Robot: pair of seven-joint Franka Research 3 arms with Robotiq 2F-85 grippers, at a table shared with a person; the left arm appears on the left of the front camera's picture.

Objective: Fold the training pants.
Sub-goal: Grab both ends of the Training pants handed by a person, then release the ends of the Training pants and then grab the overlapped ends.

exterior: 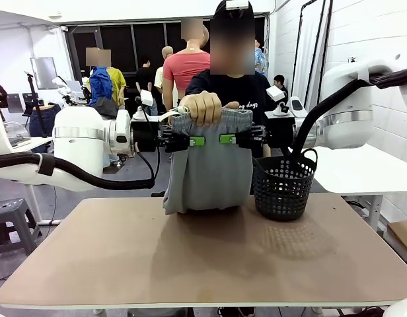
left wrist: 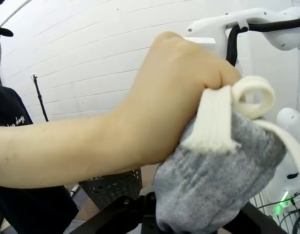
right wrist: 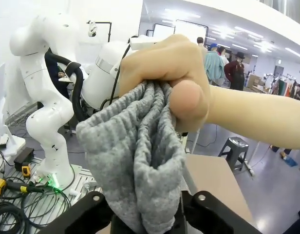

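Note:
The light grey training pants (exterior: 210, 178) hang bunched above the table, their lower end just touching it. A person's hand (exterior: 202, 107) grips the gathered waistband from above. My left gripper (exterior: 193, 140) reaches in from the left and my right gripper (exterior: 228, 139) from the right. Both meet at the fabric just under that hand, green pads facing each other. In the left wrist view the grey cloth (left wrist: 213, 180) with its white drawstring (left wrist: 213, 122) fills the space between my left gripper's (left wrist: 189, 219) fingers. The right wrist view shows folds of the pants (right wrist: 135, 161) pinched inside the right gripper (right wrist: 145, 209).
A black mesh basket (exterior: 283, 188) stands on the brown table (exterior: 203, 257) just right of the pants, under my right arm. The person stands at the far edge. The near half of the table is bare.

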